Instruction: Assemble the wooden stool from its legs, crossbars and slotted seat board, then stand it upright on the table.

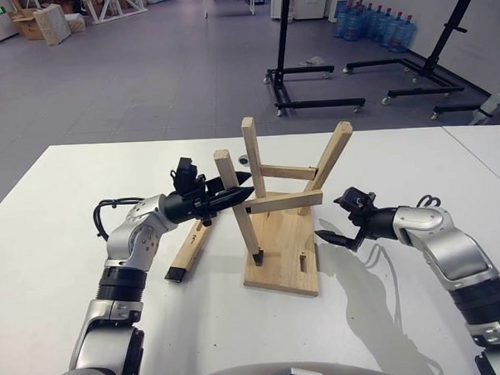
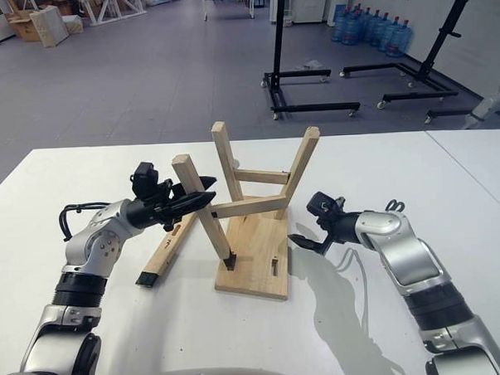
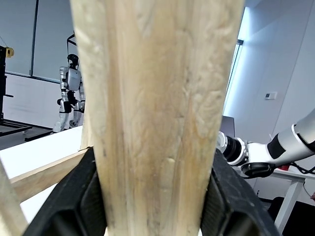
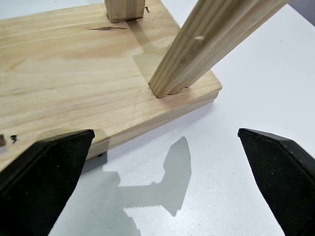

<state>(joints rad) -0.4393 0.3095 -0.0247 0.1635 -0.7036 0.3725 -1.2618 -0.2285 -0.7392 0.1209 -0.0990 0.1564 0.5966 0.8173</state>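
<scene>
The slotted seat board [image 1: 280, 265] lies flat on the white table. Three legs stand up from it, the back two joined by a crossbar; another crossbar is fixed only to the near leg. My left gripper [image 1: 238, 195] is shut on the nearest, tilted leg [image 1: 231, 182], about halfway up; in the left wrist view that leg [image 3: 157, 113] sits between the black fingers [image 3: 81, 199]. A loose leg [image 1: 189, 247] with a black foot lies on the table left of the board. My right gripper [image 1: 330, 234] is open, low beside the board's right edge; in the right wrist view the board's corner [image 4: 74, 83] and a leg's base [image 4: 170, 86] lie ahead of it.
The table [image 1: 62, 245] has free room on the left, in front and on the right. A second table edge [image 1: 489, 148] adjoins at the right. Black wheeled stands [image 1: 312, 85] and water bottles [image 1: 375, 20] are on the floor beyond.
</scene>
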